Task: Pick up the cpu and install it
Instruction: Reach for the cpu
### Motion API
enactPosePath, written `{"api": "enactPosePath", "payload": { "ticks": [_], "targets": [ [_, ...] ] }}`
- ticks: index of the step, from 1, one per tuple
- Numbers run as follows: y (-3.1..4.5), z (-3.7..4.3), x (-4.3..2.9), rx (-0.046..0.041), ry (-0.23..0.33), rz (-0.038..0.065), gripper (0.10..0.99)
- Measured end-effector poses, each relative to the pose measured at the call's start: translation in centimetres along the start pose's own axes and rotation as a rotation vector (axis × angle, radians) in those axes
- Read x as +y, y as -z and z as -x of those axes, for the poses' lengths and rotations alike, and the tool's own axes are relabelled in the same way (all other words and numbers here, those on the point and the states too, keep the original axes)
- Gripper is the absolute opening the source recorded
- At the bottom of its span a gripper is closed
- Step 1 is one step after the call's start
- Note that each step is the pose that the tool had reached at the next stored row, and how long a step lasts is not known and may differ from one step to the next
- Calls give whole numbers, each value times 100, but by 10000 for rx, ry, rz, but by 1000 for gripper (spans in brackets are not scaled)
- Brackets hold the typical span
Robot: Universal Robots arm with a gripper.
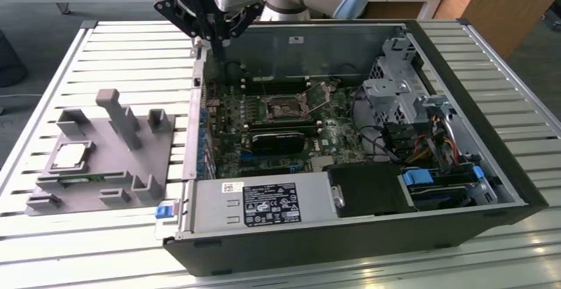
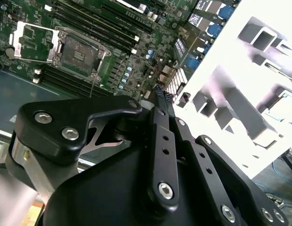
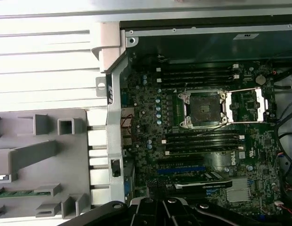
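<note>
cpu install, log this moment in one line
gripper: shut, empty, above case edge | cpu: on grey fixture, untouched | socket: open, empty

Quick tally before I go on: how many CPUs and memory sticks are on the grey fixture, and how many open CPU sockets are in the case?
cpu: 1
memory stick: 1
open socket: 1
Total: 3

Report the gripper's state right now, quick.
Gripper: jaws shut, holding nothing. The cpu lies on the grey fixture, apart from it.
</note>
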State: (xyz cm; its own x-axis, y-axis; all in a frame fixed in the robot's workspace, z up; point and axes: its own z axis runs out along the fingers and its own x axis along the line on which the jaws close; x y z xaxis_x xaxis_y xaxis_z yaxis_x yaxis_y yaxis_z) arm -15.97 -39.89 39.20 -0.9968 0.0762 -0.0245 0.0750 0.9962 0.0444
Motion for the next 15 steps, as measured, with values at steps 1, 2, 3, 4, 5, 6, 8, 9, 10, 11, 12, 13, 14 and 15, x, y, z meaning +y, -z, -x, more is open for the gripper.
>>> {"api": "enactPosePath", "payload": {
  "ticks": [1, 2, 3, 4, 5, 6, 8, 9, 10, 11, 12, 13, 14, 15],
  "targets": [
    [0, -14, -1, 0, 0, 0, 106],
    [0, -27, -2, 0, 0, 0, 106],
    [0, -40, -3, 0, 0, 0, 106],
    [0, -52, -4, 0, 0, 0, 106],
    [0, -64, -5, 0, -1, 0, 106],
    [0, -75, -6, 1, -1, -1, 106],
    [-1, -98, -8, 0, -1, 1, 106],
    [-1, -110, -8, 0, -1, 0, 106],
    [-1, -121, -9, 0, -1, 0, 106],
    [-1, -132, -10, 1, -1, 0, 106],
    [-1, -143, -11, 1, -1, -1, 106],
    [-1, -154, -12, 0, -1, -1, 106],
    [-1, -165, -13, 1, 0, 0, 106],
    [-1, -176, -14, 0, 0, 0, 106]
  ]
}}
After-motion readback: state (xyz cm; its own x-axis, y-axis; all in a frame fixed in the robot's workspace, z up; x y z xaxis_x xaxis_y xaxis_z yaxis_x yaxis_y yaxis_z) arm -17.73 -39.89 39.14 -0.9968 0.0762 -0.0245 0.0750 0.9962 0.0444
